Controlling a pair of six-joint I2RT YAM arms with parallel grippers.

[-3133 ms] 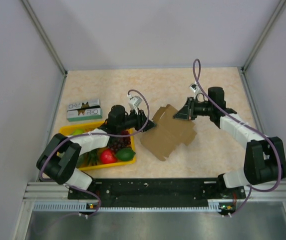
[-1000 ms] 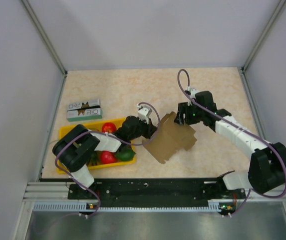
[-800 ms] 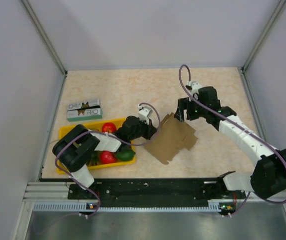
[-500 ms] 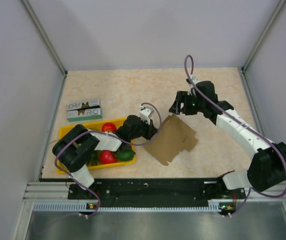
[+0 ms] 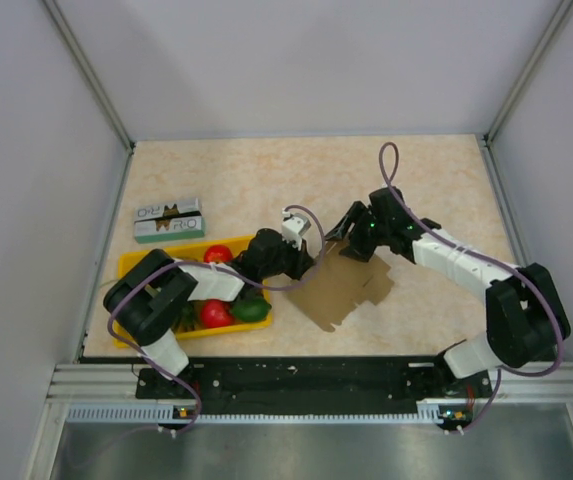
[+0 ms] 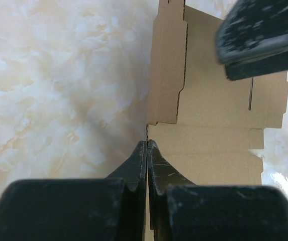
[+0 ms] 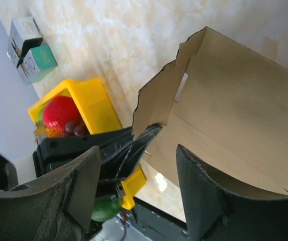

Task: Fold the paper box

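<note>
Paper box: a flat brown sheet on the bench, lying between my two arms, with its left flap tilted up.
Left fingers: pressed together, tips at the sheet's left edge. I cannot tell whether they pinch the card.
Right fingers: spread wide above the raised flap, gripping nothing.
Yellow tray: just left of the sheet, with fruit inside.

paper box: matt brown cardboard
table: smooth, marbled beige
yellow tray: glossy plastic
left gripper: matt black
</note>
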